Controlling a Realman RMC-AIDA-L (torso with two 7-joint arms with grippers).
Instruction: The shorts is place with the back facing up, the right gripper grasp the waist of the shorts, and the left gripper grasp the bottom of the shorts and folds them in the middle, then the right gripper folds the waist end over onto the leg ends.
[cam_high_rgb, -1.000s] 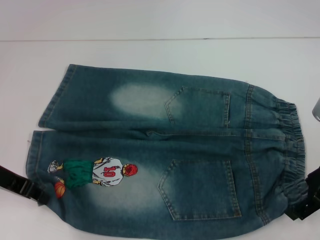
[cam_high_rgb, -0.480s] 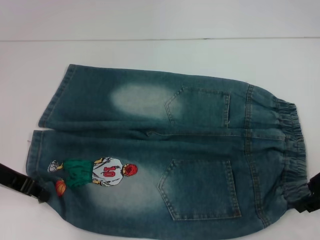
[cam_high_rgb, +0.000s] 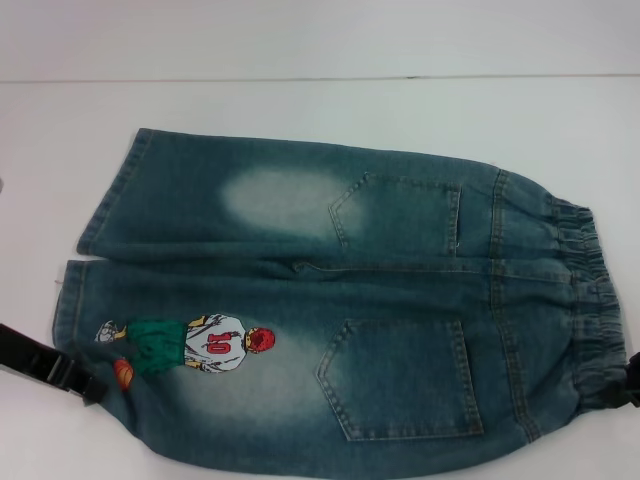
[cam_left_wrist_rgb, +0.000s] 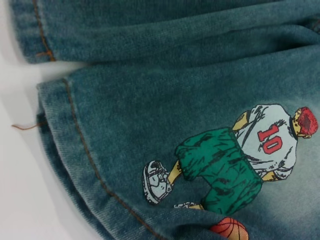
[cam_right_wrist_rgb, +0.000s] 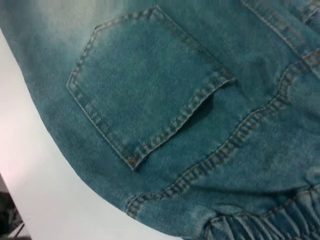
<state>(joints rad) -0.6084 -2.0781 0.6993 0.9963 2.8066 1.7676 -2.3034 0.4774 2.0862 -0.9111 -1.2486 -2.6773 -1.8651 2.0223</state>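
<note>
White table (cam_high_rgb: 300, 110) holds the shorts (cam_high_rgb: 330, 310), spread flat with the back pockets up. No fold is made yet. Low at the table's near edge, the left gripper (cam_high_rgb: 75, 380) sits by the bottom of the shorts (cam_high_rgb: 68, 305), near the cartoon print (cam_left_wrist_rgb: 235, 160). Only a bit of the right gripper (cam_high_rgb: 632, 385) shows by the waist of the shorts (cam_high_rgb: 590, 300). I cannot tell if either one's fingers grip the cloth. Both folds are left to do.
</note>
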